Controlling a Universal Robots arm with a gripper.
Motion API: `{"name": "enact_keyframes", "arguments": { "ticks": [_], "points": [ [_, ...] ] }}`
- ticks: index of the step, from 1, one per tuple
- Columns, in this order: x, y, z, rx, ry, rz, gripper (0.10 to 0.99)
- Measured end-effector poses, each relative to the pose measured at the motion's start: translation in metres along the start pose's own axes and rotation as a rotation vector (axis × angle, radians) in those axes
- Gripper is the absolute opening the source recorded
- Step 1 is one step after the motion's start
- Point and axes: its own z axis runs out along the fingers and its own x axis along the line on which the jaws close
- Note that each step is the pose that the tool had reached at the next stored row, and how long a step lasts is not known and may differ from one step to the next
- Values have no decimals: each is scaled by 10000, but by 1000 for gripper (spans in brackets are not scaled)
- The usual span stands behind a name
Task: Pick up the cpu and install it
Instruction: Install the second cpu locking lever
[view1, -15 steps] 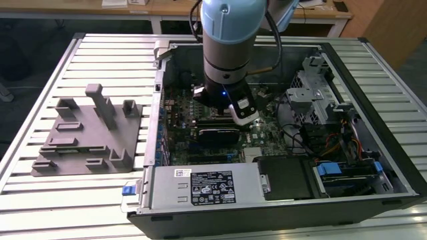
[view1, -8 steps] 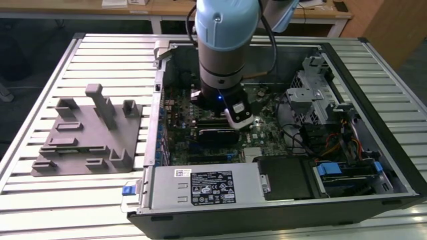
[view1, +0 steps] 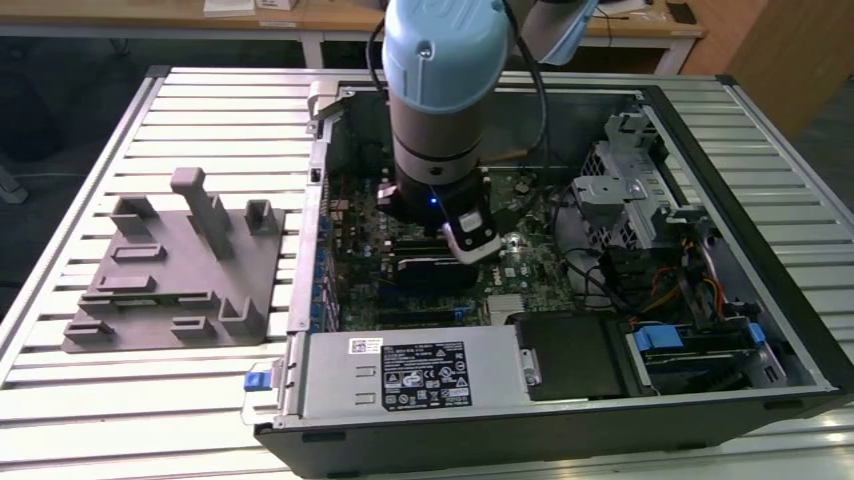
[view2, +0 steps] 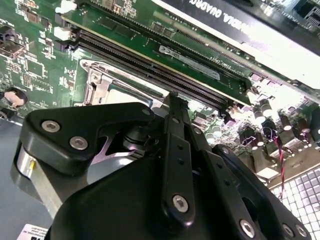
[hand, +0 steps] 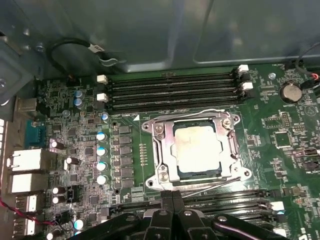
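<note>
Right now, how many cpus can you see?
1: the cpu sits in the motherboard socket, just beyond the gripper in the first wrist view.

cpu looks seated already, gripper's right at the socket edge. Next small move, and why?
Probably a short straight lift clear of the board. In the first wrist view the cpu lies flat inside the socket frame, and the gripper is closed, empty, just beside it.

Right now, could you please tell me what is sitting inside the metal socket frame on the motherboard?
The cpu lies flat inside the socket frame, its pale metal top showing. The contacts beneath it are covered. The pincer, fingers together, sits just beside the frame.
</note>
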Motion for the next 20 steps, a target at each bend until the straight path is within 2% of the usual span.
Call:
{"name": "enact_keyframes", "arguments": {
  "ticks": [4,12,17,20],
  "points": [
    [4,-14,35,-151,13,8,106],
    [38,-38,94,-215,22,11,106],
    [69,-49,116,-417,41,21,106],
    [96,-55,128,-442,42,23,106]
  ]
}}
